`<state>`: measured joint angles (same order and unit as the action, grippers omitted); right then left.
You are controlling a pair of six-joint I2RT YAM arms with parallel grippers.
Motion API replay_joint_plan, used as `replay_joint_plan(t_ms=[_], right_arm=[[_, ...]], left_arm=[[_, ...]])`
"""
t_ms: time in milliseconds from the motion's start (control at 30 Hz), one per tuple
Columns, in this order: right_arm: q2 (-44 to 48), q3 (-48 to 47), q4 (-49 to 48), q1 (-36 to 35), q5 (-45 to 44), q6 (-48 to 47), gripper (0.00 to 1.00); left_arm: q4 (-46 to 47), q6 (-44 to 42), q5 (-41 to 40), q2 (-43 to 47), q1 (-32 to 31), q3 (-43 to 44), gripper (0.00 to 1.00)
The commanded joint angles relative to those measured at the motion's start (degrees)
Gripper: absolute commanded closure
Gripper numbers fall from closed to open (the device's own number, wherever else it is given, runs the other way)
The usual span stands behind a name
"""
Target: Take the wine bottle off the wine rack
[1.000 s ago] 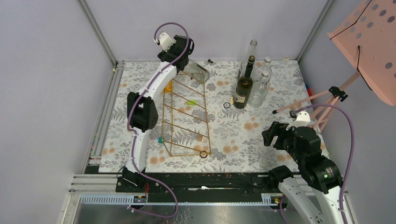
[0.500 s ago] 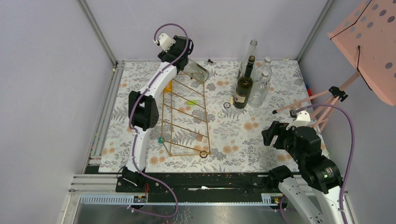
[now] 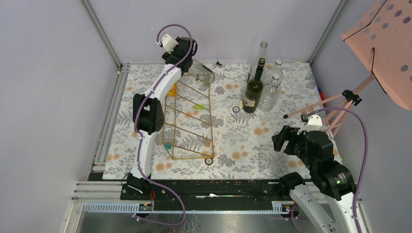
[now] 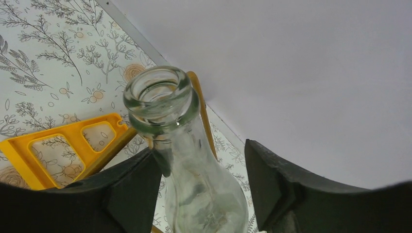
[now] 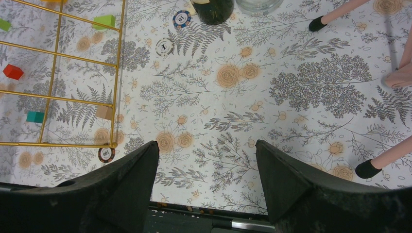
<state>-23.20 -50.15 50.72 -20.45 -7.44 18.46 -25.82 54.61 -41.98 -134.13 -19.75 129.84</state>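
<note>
A clear glass wine bottle point(image 3: 202, 73) lies tilted at the top of the tall gold wire wine rack point(image 3: 189, 121). My left gripper point(image 3: 186, 59) is closing around the bottle just below its neck. In the left wrist view the bottle point(image 4: 194, 155) fills the gap between the black fingers of the left gripper point(image 4: 201, 194), its open mouth toward the camera, with a gold rack wire point(image 4: 201, 107) behind it. My right gripper point(image 3: 282, 141) is open and empty above the mat at the near right. In its own view the right gripper point(image 5: 206, 184) is seen with the rack point(image 5: 116, 73) at the left.
A dark wine bottle point(image 3: 253, 90) and clear bottles point(image 3: 270, 90) stand at the back right. Poker chips point(image 3: 235, 109) and small coloured blocks point(image 3: 199, 106) lie on the floral mat. A pink stand on a tripod point(image 3: 335, 104) is at the right. An orange triangle point(image 4: 58, 150) lies by the rack.
My left gripper has moved left and back with the clear bottle between its open fingers. The rack has shifted left along with it. The right arm has not moved.
</note>
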Motion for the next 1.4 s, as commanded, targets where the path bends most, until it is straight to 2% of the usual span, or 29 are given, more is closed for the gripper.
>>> replay_joint_plan(t_ms=[0,567,767,1000,1233,1367], right_arm=[[-0.7,-0.3,-1.4,-0.1,0.2,0.0,0.20],[0.1,0.0,-1.5,0.0,0.7,0.4,0.20],[0.3,0.1,-1.4,0.0,0.9,0.6,0.20],[0.4,0.2,-1.4,0.0,0.9,0.6,0.20],[0.6,0.6,-1.4,0.0,1.3,1.0,0.20],[0.7,0.7,-1.5,-0.1,1.5,1.1,0.20]], left_arm=[[0.9,-1.5,0.3,-1.3,1.1,0.2,0.40],[5.3,-5.1,0.3,3.5,1.1,-6.5,0.88],[11.1,-10.5,1.0,6.5,0.2,-10.5,0.93],[22.8,-23.1,0.5,10.0,-2.9,-14.1,0.97],[33.5,-36.3,6.2,11.0,-5.9,-15.8,0.98],[39.1,-40.6,12.1,11.8,-7.1,-18.4,1.00]])
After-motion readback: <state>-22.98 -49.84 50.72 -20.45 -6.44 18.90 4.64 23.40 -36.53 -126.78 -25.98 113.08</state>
